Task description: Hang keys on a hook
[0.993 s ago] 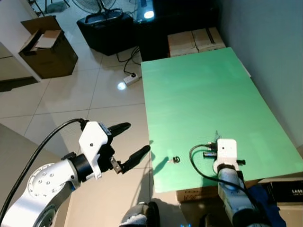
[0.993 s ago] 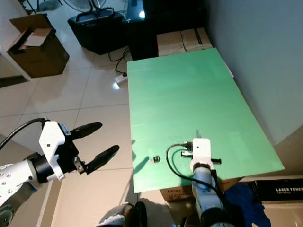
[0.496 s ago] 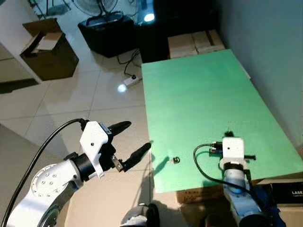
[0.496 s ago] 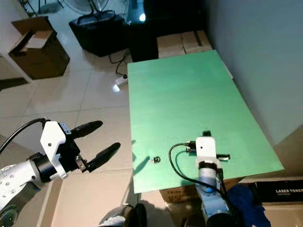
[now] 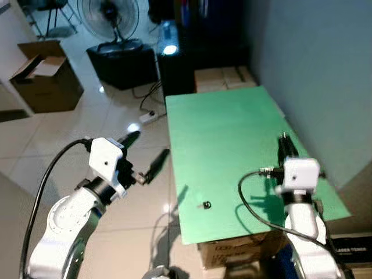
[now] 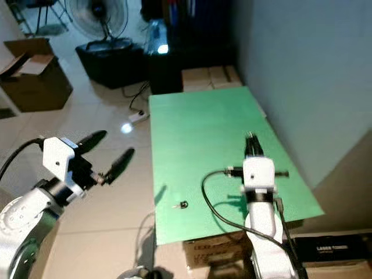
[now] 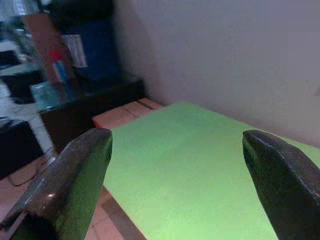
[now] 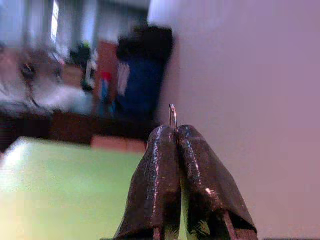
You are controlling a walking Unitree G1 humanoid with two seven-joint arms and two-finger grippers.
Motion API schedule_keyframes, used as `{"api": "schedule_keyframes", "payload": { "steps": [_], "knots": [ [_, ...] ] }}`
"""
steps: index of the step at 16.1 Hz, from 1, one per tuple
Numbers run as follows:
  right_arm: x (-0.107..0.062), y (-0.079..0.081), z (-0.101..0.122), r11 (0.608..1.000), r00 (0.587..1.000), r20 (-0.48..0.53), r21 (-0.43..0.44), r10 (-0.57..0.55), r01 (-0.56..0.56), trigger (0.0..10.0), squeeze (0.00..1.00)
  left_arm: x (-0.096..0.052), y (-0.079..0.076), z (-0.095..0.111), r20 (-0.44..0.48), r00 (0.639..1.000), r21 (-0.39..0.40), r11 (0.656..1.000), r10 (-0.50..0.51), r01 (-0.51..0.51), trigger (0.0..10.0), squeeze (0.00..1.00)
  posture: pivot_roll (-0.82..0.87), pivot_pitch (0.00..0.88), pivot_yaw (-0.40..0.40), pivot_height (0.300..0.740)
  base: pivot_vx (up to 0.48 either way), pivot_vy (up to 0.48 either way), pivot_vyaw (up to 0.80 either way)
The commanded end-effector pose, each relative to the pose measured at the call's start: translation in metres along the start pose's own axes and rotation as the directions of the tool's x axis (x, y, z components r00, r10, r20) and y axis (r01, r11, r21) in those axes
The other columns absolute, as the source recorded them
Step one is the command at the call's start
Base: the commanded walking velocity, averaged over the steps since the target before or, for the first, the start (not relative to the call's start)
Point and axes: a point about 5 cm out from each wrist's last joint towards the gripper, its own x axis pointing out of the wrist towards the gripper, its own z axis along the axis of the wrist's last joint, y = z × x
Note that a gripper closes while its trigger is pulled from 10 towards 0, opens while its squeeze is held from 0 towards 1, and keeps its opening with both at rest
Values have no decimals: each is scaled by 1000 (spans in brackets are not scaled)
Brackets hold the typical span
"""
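Beside green table (image 5: pixel 232 133) — cardboard box (image 5: pixel 43 84), open-topped.

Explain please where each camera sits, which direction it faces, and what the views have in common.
Left and right eye views: on the head, looking down at the green table; both arms show, left gripper and right gripper.
Left wrist view: along two spread fingers toward the table and wall.
Right wrist view: along closed fingers pinching a metal ring.
Shared: the green table.

You see two silver arms with white wrist housings, looped black cables, and a black two-fingered left end effector (image 5: pixel 142 157) and right end effector (image 5: pixel 284 145).
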Motion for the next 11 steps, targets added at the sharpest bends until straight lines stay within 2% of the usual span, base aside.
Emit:
{"api": "schedule_keyframes", "payload": {
  "steps": [1, 5, 8, 11],
  "knots": [
    [7, 8, 18, 995, 995, 36, 14, 94, -95, 10000, 0, 2, 12, -1, -7, 996, -1, 996, 93, -93, 10000, 0, -49, 0, 95, 740, 0, 0, 0],
    [14, 18, 31, 979, 980, 36, 58, 195, -197, 10000, 0, 8, 6, -5, 5, 996, 10, 996, 92, -92, 10000, 0, -52, 0, 80, 740, 0, 0, 723],
    [6, 20, 26, 972, 977, -47, 125, 208, -201, 10000, 0, 8, 0, -8, -20, 993, 10, 993, 117, -117, 10000, 0, -40, 0, 69, 740, 0, 0, 800],
    [1, 28, 22, 955, 959, -84, 151, 270, -256, 10000, 0, 7, -1, -8, -17, 991, 23, 991, 129, -129, 10000, 0, -33, 0, 65, 740, 0, 0, 800]
  ]
}}
